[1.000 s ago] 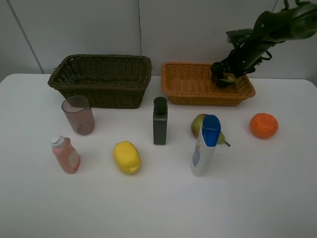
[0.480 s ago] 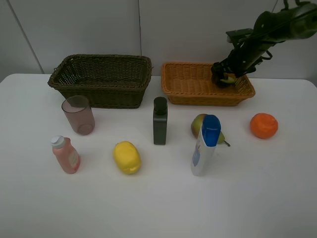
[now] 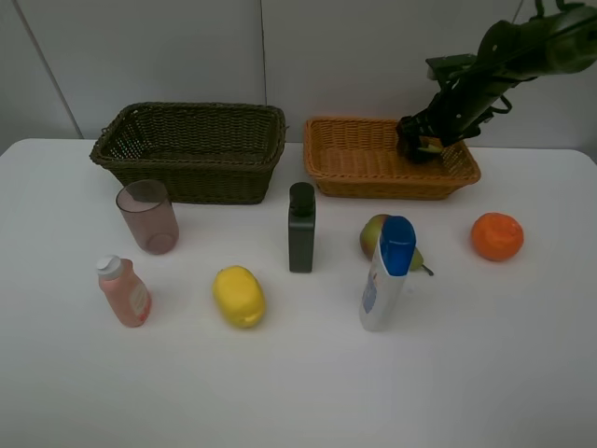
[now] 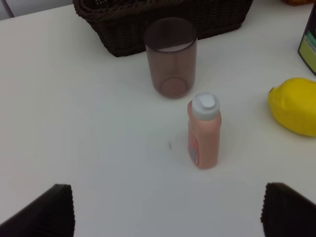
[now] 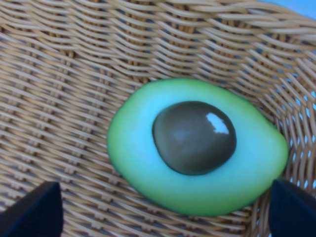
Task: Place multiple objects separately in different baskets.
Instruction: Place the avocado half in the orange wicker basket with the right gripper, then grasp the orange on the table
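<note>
My right gripper (image 3: 418,140) hangs open over the right end of the light orange basket (image 3: 354,161). The right wrist view shows its fingertips (image 5: 30,210) spread wide, with the avocado half (image 5: 197,145) lying free, cut side up, on the basket floor (image 5: 59,74). My left gripper (image 4: 168,212) is open and empty above the table near the pink bottle (image 4: 203,131) and pink cup (image 4: 170,57). The dark basket (image 3: 191,170) stands at the back left. On the table are the lemon (image 3: 239,296), dark green bottle (image 3: 301,228), pear (image 3: 375,235), white blue-capped bottle (image 3: 387,273) and orange (image 3: 496,235).
The white table (image 3: 298,392) carries all items in a loose row in front of the baskets. The pear stands right behind the white bottle. The left arm is out of the high view.
My right gripper has stayed still over the orange basket. The avocado half stays in the basket. Nothing has moved.
</note>
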Motion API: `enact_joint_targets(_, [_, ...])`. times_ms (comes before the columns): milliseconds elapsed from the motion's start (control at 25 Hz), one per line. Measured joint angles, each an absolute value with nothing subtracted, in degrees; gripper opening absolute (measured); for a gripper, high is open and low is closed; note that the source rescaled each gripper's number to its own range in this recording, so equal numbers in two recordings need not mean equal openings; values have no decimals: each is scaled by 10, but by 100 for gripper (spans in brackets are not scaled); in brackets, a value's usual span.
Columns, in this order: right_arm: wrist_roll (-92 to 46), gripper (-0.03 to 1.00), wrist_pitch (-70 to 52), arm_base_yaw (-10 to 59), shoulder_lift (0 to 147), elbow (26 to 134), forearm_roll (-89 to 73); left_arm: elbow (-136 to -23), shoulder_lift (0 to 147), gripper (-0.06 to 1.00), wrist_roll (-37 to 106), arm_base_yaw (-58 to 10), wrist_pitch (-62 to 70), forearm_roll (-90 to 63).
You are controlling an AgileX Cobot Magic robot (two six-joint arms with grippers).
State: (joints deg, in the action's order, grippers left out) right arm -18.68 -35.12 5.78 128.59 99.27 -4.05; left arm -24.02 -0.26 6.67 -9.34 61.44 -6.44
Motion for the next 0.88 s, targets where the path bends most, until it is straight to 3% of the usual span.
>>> enact_joint_targets(360, [-187,81,-354,58,1286,993,-62,-240,-3,100,67,-93,614,-64])
enact_joint_targets(560, [-187,97,-355,58,1285,993,-66,-240,-3,100,67,-93,614,-64])
enact_joint_targets(880, [-187,100,-372,58,1221,995,-68,-240,-3,100,67,-93,614,-64])
